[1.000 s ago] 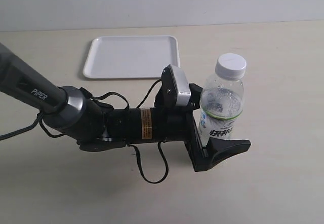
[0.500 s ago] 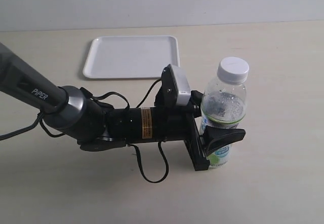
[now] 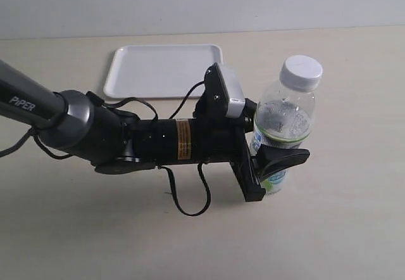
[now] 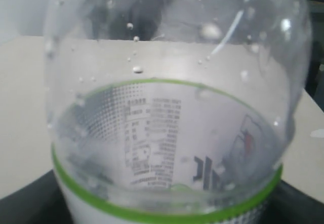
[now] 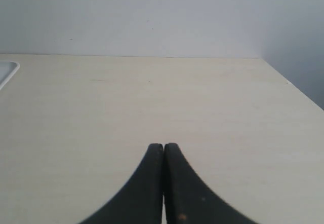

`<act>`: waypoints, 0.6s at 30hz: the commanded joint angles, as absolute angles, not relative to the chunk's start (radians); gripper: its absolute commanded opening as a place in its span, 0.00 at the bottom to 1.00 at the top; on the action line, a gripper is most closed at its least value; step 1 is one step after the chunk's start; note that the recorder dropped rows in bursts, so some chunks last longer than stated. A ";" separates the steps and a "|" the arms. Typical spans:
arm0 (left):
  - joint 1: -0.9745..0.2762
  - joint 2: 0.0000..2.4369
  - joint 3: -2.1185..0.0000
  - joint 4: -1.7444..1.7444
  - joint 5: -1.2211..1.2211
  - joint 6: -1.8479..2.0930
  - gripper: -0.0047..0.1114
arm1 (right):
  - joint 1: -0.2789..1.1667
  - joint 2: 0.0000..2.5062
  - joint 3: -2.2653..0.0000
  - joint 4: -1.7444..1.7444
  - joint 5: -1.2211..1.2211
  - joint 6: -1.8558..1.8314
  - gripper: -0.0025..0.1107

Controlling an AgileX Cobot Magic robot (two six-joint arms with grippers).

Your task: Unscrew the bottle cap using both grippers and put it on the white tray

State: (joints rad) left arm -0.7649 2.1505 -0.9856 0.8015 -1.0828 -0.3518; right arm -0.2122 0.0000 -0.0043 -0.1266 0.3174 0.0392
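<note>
Spreading under everything, the pale table [image 3: 354, 229] is the largest surface in sight. The left arm [image 3: 76, 125], black with a grey joint, reaches in nearly level toward the bottle [image 3: 285, 118] from its side, with loose cables looping along it and an orange label on its thick body. The white tray [image 3: 161, 71] lies flat on the table behind the bottle, well apart from it and on the arm's far side.

The bottle is clear with a green-banded label, and it leans a little, its top tipped away from the arm. The left gripper [image 3: 277, 146] is clamped around the bottle's lower half. One black finger crosses the label on the near side and the other is hidden behind the bottle. The left wrist view is filled by the bottle's wet clear wall and printed label [image 4: 172, 133].

The right gripper [image 5: 163, 150] has its fingertips pressed together with nothing between them, above bare table. How far it is from the bottle cannot be told.

The bottle cap [image 3: 301, 72], white and ribbed, sits on the bottle's neck with neither gripper touching it.
</note>
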 commanded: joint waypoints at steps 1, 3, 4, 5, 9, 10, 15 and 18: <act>-0.767 2.089 -0.987 0.859 -0.963 -0.362 0.04 | -0.217 0.000 0.000 -0.124 0.312 0.038 0.02; -0.767 2.088 -0.985 0.876 -0.953 -0.362 0.04 | -0.217 0.000 0.000 -0.124 0.312 0.038 0.02; -0.765 2.088 -0.972 0.874 -0.963 -0.347 0.04 | -0.217 0.000 0.000 -0.124 0.312 0.038 0.02; -0.757 2.088 -0.962 0.869 -0.969 -0.323 0.04 | -0.217 0.000 0.000 -0.124 0.312 0.038 0.02; -0.673 2.086 -0.930 0.858 -1.093 -0.381 0.04 | -0.217 0.000 0.000 -0.124 0.312 0.038 0.02; -0.648 2.086 -0.919 0.868 -1.120 -0.395 0.04 | -0.217 0.000 0.000 -0.124 0.312 0.038 0.02; -0.589 2.082 -0.894 0.927 -1.140 -0.399 0.04 | -0.217 0.000 0.000 -0.124 0.312 0.038 0.02; -0.586 2.077 -0.894 0.941 -1.140 -0.397 0.04 | -0.217 0.000 0.000 -0.124 0.312 0.038 0.02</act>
